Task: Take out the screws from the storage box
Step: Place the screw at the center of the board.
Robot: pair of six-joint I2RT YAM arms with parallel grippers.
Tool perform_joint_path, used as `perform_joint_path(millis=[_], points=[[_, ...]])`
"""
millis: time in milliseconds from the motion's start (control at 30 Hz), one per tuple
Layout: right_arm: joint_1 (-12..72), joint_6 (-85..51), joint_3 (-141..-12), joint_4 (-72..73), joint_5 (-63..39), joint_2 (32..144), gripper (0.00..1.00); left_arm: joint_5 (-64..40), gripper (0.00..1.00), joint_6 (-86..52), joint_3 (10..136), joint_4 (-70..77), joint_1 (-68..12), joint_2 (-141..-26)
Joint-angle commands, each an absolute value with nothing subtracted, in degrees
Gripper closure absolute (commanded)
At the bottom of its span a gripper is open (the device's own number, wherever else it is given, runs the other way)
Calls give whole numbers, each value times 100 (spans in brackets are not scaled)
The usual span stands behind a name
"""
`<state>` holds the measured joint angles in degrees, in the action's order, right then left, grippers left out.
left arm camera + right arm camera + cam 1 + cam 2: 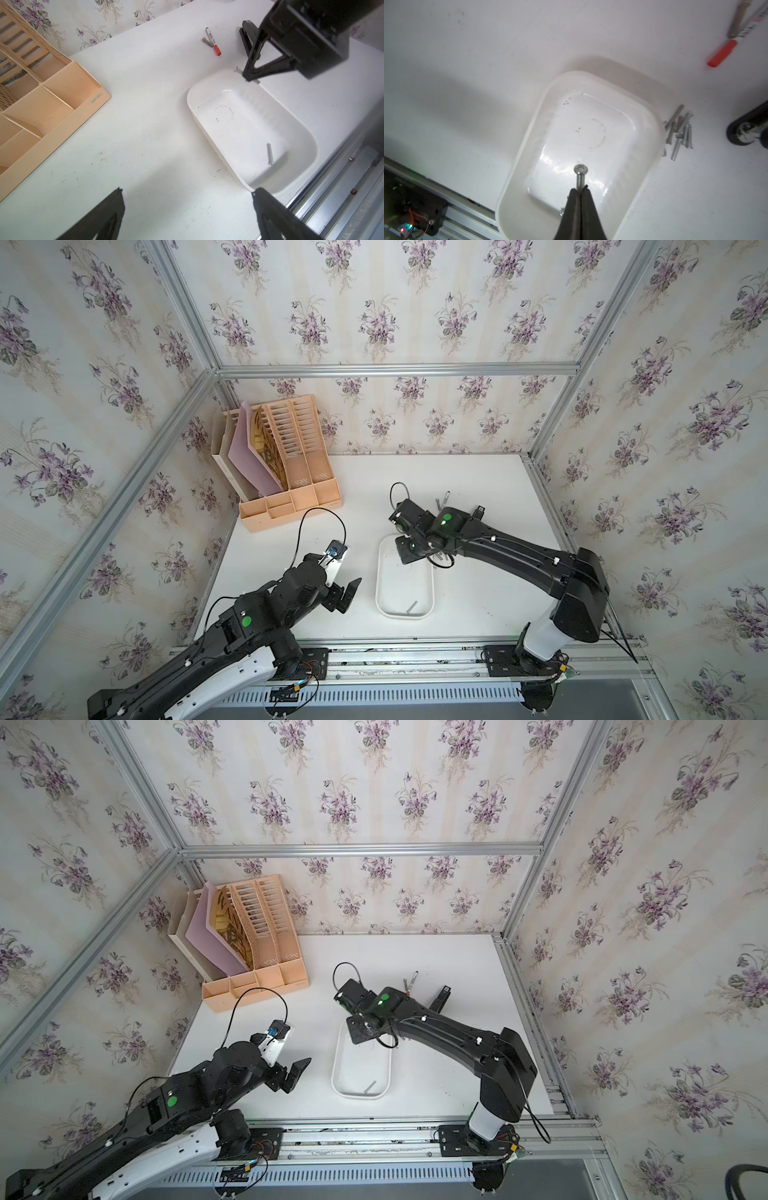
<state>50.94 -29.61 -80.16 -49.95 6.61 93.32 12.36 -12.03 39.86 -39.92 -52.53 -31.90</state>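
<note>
The white storage box point(380, 585) point(191, 99) lies on the table between the two arms. My right gripper point(580, 189) point(249, 76) hangs over the box's far end, shut on one silver screw point(580, 176) that sticks out past its fingertips. Another screw point(270, 153) point(411, 607) lies loose inside the box near its front end. Several screws point(679, 133) sit in a pile on the table just outside the box's right rim. My left gripper point(187, 190) point(347, 597) is open and holds nothing, over bare table left of the box.
A peach-orange file organizer point(291, 489) point(52, 93) stands at the back left. A red-capped marker point(214, 42) with a single screw point(207, 42) beside it and a black stapler point(247, 37) lie behind the box. The aluminium rail point(415, 659) runs along the front edge.
</note>
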Motion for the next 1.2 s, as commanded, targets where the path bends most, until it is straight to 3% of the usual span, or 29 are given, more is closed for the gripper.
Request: perform_joint_path(millis=[0,233,533,1000,1167], points=[[4397,-3128,-7715,-5359,486,9214,100,1037,1,-1010,3964,-3878,-5251,-3200],[3832,-2554,-7246,-5193,541,9543,100,610,1,-705,3981,-3890,-5252,-3287],[2902,-1829,-7166,-4946,601,10241,100,817,1,-751,3951,-3858,-5233,-3223],[2830,-1821,-7098,-4866,601,10596,100,858,1,-754,4030,-3915,-5229,-3569],[2830,-1836,-7121,-4862,645,10557,86,848,1,-781,4034,-3929,-5226,-3525]])
